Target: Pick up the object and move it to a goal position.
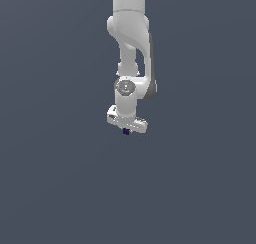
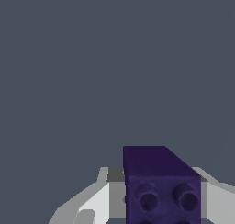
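The object (image 1: 126,132) is a tiny dark purple block, seen just under the white gripper (image 1: 126,130) in the exterior view. The wrist view shows the object (image 2: 160,182) close up, with round studs on its near face, sitting between the two white fingers (image 2: 94,202). The fingers press against its sides, so the gripper is shut on it. The white arm hangs down from the top of the exterior view. The surface beneath the block is a uniform grey, and whether the block touches it cannot be told.
Only a plain dark grey surface (image 1: 60,178) surrounds the arm in both views. No other objects, containers or marked goal spot show.
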Controlling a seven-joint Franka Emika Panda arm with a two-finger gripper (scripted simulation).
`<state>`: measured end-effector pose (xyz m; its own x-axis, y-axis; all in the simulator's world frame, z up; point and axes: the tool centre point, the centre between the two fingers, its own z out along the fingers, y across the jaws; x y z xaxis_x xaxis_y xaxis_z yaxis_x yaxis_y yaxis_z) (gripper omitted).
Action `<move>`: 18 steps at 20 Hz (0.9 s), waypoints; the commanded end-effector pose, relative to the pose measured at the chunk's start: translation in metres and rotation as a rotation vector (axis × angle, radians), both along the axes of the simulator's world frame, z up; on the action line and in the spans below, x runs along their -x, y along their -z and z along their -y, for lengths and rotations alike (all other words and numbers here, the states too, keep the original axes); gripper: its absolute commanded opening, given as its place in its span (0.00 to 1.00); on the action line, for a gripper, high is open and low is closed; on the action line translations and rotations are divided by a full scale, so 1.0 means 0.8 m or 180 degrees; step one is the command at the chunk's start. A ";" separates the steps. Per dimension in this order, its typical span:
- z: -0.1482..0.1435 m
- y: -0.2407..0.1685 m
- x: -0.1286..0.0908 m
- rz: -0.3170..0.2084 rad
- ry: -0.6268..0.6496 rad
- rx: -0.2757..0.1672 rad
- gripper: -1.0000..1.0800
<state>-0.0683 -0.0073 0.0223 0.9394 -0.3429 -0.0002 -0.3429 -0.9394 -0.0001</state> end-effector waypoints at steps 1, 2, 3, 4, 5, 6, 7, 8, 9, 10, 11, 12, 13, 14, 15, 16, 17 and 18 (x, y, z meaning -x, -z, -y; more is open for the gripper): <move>0.000 0.000 0.000 0.0001 0.0001 0.0000 0.00; 0.000 0.000 0.000 0.0001 0.0001 0.0000 0.00; 0.000 0.000 0.000 0.0001 0.0001 0.0000 0.00; 0.000 0.000 0.000 0.0001 0.0001 0.0000 0.00; 0.000 0.000 0.000 0.0001 0.0001 0.0000 0.00; 0.000 0.000 0.000 0.0000 -0.0001 0.0000 0.00; 0.000 0.000 0.000 0.0000 -0.0001 0.0000 0.00; -0.001 -0.001 -0.001 0.0000 -0.0001 0.0000 0.00; -0.002 -0.002 -0.002 0.0000 -0.0001 0.0000 0.00; -0.004 -0.004 -0.003 0.0000 -0.0001 0.0000 0.00; -0.006 -0.006 -0.005 0.0000 -0.0001 0.0000 0.00; -0.009 -0.009 -0.007 0.0000 -0.0001 0.0000 0.00; -0.012 -0.012 -0.009 0.0000 -0.0001 0.0000 0.00; -0.015 -0.016 -0.012 0.0000 -0.0001 0.0000 0.00; -0.019 -0.021 -0.016 0.0000 -0.0001 0.0000 0.00; -0.023 -0.025 -0.019 0.0000 0.0000 0.0001 0.00; -0.028 -0.031 -0.023 0.0000 0.0000 0.0001 0.00; -0.033 -0.036 -0.028 0.0000 0.0000 0.0001 0.00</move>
